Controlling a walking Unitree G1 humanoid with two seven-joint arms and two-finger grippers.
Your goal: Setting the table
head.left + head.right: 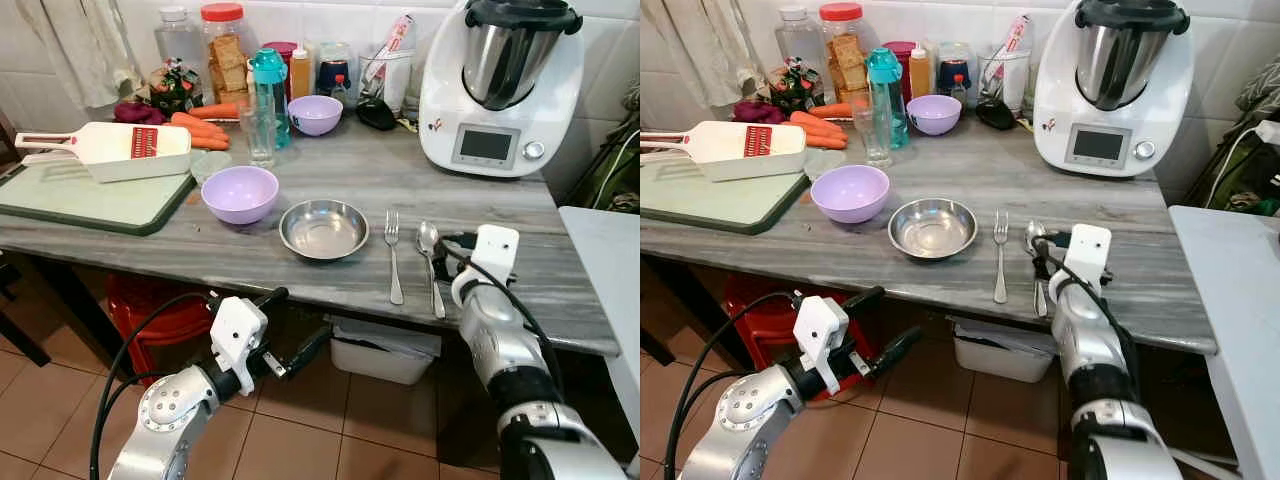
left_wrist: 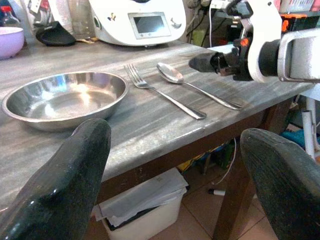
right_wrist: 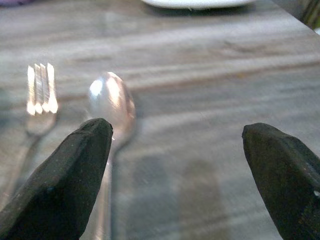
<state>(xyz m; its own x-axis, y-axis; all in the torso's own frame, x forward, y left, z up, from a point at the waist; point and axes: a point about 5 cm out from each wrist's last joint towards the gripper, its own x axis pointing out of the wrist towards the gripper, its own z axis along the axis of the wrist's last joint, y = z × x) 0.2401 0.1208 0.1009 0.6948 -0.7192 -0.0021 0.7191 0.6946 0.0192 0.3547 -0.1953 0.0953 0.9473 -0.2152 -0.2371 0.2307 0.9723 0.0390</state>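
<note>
On the grey marble table (image 1: 300,275) a steel bowl (image 1: 323,228) sits near the front edge. A fork (image 1: 393,255) and a spoon (image 1: 430,262) lie side by side to its right. My right gripper (image 1: 453,250) hovers low over the table just right of the spoon, open, with nothing between its fingers; one fingertip (image 3: 75,175) is beside the spoon bowl (image 3: 111,102). My left gripper (image 1: 298,318) is open just in front of the front table edge, pointing toward the steel bowl (image 2: 65,97). A lilac bowl (image 1: 240,193) stands left of the steel one.
A green cutting board (image 1: 90,200) with a white slicer (image 1: 110,150) lies at the left. Carrots (image 1: 200,128), a glass (image 1: 260,130), a teal bottle (image 1: 268,90), another lilac bowl (image 1: 315,114) and a white food processor (image 1: 500,90) stand behind. Under the table are a red stool (image 1: 160,310) and a white bin (image 1: 380,355).
</note>
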